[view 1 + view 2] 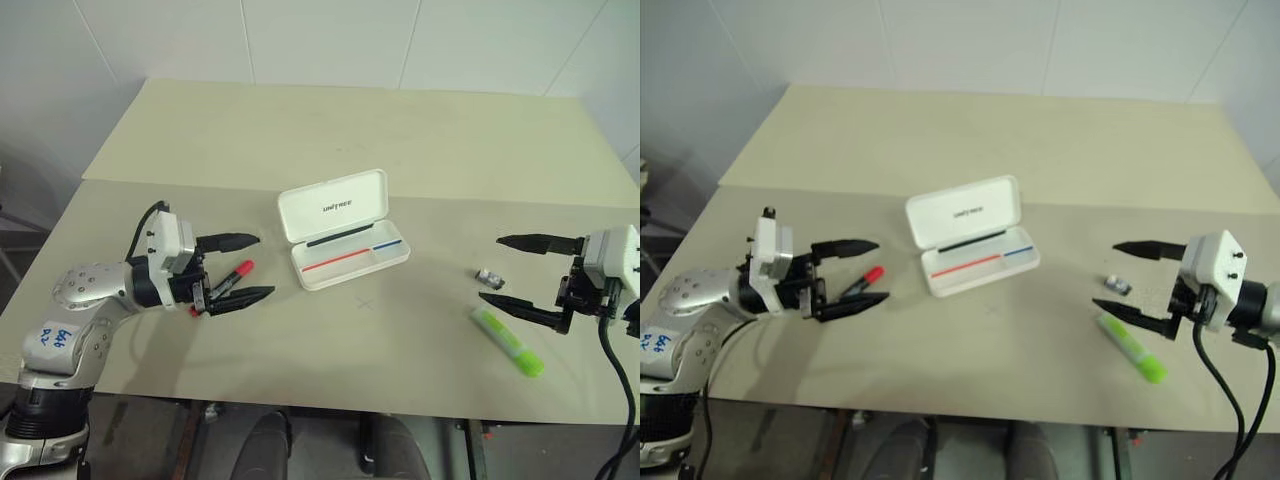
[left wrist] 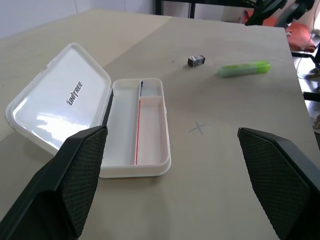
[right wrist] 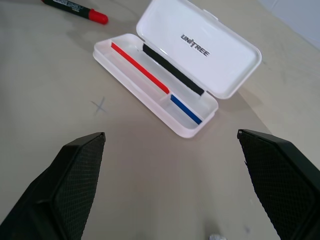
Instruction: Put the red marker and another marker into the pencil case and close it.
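Left claw [image 1: 238, 268]: fingers spread wide apart, empty, held above the desk [image 1: 420, 140] and pointing toward the middle. The red marker [image 1: 226, 284] lies on the desk between and beneath its two fingers, red cap toward the fingertips; contact cannot be determined.

The pencil case [image 1: 340, 230] lies open on the desk, well ahead of the left claw's fingertips and between the two claws. Its lid, marked "UNITREE", is folded back on the far side. The tray carries a red line and a blue line and holds no marker.

Right claw [image 1: 510, 272]: fingers spread wide apart, empty, pointing toward the case. A small grey metallic object [image 1: 489, 276] lies on the desk between its fingers. The green highlighter [image 1: 507, 342] lies on the desk just beside the nearer finger.
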Controlling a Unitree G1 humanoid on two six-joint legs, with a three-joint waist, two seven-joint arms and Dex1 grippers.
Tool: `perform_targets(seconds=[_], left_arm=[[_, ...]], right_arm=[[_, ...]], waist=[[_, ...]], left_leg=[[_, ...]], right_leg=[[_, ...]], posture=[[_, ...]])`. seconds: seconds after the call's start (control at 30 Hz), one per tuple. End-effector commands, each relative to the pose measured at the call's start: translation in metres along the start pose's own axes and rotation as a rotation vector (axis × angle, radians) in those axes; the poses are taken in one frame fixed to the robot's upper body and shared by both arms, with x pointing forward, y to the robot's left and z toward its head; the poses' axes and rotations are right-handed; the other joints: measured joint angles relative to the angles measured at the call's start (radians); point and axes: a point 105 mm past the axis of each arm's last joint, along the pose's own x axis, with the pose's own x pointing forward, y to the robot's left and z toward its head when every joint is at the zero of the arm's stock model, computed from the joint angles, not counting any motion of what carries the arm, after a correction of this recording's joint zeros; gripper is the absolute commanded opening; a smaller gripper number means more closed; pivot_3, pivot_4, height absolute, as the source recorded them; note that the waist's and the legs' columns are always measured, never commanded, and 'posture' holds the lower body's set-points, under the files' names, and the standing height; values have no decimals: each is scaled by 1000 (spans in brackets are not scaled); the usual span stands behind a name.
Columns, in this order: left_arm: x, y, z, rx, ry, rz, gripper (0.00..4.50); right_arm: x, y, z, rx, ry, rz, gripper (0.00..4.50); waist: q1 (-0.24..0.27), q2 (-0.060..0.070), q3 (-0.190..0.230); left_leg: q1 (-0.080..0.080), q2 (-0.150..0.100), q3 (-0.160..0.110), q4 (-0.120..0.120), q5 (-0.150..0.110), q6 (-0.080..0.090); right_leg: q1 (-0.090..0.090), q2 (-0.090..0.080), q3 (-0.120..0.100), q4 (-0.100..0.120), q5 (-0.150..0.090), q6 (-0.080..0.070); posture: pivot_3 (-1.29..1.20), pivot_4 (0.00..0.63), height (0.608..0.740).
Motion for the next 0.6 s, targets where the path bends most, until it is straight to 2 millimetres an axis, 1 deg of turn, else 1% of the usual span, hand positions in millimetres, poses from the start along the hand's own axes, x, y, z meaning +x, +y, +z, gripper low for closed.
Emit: perform_targets(seconds=[0.03, 0.17, 0.3, 0.4, 0.47, 0.57, 0.6], left_arm=[[7, 3, 7, 55, -8, -31, 4482], [16, 0, -1, 74, 19, -67, 4482], [25, -2, 1, 54, 29, -74, 4482], [29, 0, -4, 63, 50, -75, 4482], [29, 3, -8, 67, 63, -62, 4482], [33, 9, -15, 96, 77, -22, 3827], [39, 8, -15, 87, 79, -27, 3475]], right_arm=[[6, 5, 7, -23, -22, -1, 4500], [10, 17, 4, 28, -35, 26, 4500], [18, 15, 9, 9, -61, -13, 4500], [27, 19, 11, 7, -79, -9, 4500], [33, 23, 13, 7, -98, -8, 4500], [40, 26, 15, 10, -124, -15, 4500], [41, 25, 16, 8, -131, -14, 4500]], waist=[[0, 0, 0], [1, 0, 0], [0, 0, 0], [-2, 0, 0], [-1, 0, 0], [0, 0, 0], [0, 0, 0]], left_leg=[[0, 0, 0, 0, 0, 0], [0, 0, 0, 0, 0, 0], [0, 0, 1, 0, -1, 1], [0, 0, 1, 1, -1, 1], [0, 0, 1, 2, -1, 1], [-1, 0, 1, 3, -1, 1], [-1, 0, 1, 3, -1, 1]], right_leg=[[0, 0, 0, 0, 0, 0], [0, 0, 0, -1, 2, 3], [0, 0, 1, -1, 2, 4], [0, 0, 1, -1, 3, 4], [0, 0, 1, 0, 3, 4], [0, 1, 1, -1, 3, 4], [0, 1, 2, -1, 3, 4]], posture=[[0, 150, 740], [0, 150, 740], [0, 150, 740], [0, 150, 740], [0, 150, 740], [0, 150, 740], [0, 150, 740]])
